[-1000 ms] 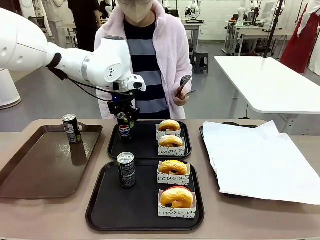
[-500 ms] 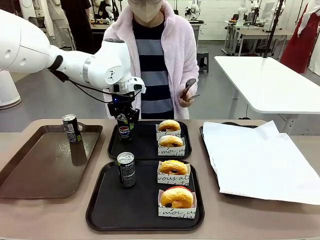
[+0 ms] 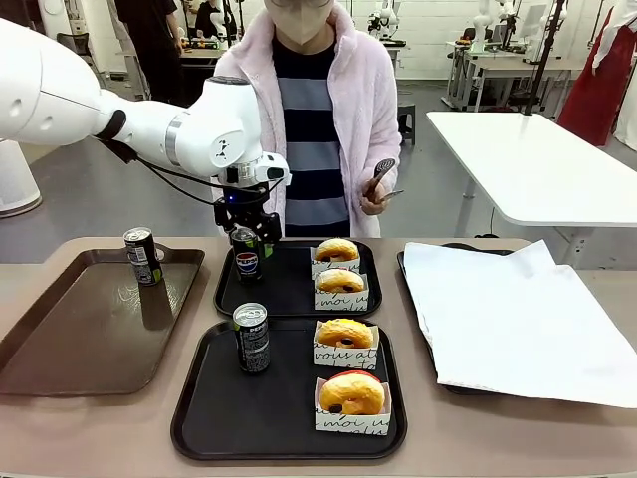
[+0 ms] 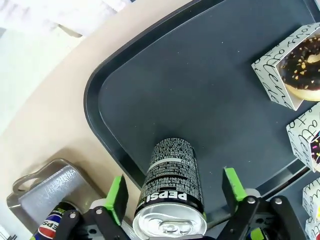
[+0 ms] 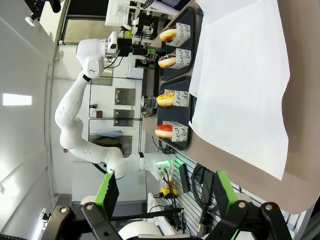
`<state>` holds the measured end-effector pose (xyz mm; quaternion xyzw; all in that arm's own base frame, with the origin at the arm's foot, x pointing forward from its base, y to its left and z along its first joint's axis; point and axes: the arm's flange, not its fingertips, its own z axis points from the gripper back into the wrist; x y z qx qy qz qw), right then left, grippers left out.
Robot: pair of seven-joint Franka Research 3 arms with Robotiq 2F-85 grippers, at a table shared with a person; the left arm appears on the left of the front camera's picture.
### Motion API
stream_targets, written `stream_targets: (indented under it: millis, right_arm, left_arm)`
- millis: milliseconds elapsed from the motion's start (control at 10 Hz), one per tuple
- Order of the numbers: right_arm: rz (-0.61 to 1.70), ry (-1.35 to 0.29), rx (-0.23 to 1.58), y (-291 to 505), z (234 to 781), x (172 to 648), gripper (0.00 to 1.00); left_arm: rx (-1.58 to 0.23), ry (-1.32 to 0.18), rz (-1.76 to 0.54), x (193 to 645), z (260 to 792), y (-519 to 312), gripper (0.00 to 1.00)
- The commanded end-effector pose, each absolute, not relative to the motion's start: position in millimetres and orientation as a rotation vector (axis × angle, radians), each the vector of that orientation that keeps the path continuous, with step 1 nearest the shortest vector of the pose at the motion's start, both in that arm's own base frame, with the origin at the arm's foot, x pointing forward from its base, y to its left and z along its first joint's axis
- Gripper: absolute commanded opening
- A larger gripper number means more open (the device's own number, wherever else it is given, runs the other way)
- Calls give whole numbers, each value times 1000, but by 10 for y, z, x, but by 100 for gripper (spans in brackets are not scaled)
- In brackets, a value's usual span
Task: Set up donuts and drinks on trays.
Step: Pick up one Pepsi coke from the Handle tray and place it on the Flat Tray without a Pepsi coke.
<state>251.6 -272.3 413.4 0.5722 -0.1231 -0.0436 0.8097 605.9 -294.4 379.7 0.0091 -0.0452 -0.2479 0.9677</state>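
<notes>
Black plastic frames the scene: the left gripper hangs directly over a Pepsi can standing upright at the left end of the far black tray, its green pads spread wide on either side of the can's silver top with clear gaps between, so the can is let go rather than clamped. The can's long axis runs straight up into the gripper, which means a plain vertical lift looks like the way clear; any sideways drift could tip the slim can. Two sleeved donuts share that tray at its right end, well apart from the can. On the near black tray a second can stands left of two more donuts. A third can waits on the brown tray at the left, nearer the left arm than the right. In its own wrist view the right gripper shows its pads parted on nothing, pointing across a white paper sheet. A person stands at the far side, one hand holding a utensil.
</notes>
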Motion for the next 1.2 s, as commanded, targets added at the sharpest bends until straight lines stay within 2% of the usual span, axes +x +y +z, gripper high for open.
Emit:
stream_targets:
  millis: [0, 800, 1100]
  right_arm:
    - [-84, -277, 1235, -2734, 4135, 2518, 100]
    - [-84, -277, 1235, -2734, 4135, 2518, 100]
    - [-84, -277, 1235, -2734, 4135, 2518, 100]
  left_arm:
    - [85, -129, -488, 5968, 3950, -2987, 99]
    - [44, -135, -420, 5375, 4677, -2874, 100]
    - [66, -135, -440, 5505, 4685, -2963, 100]
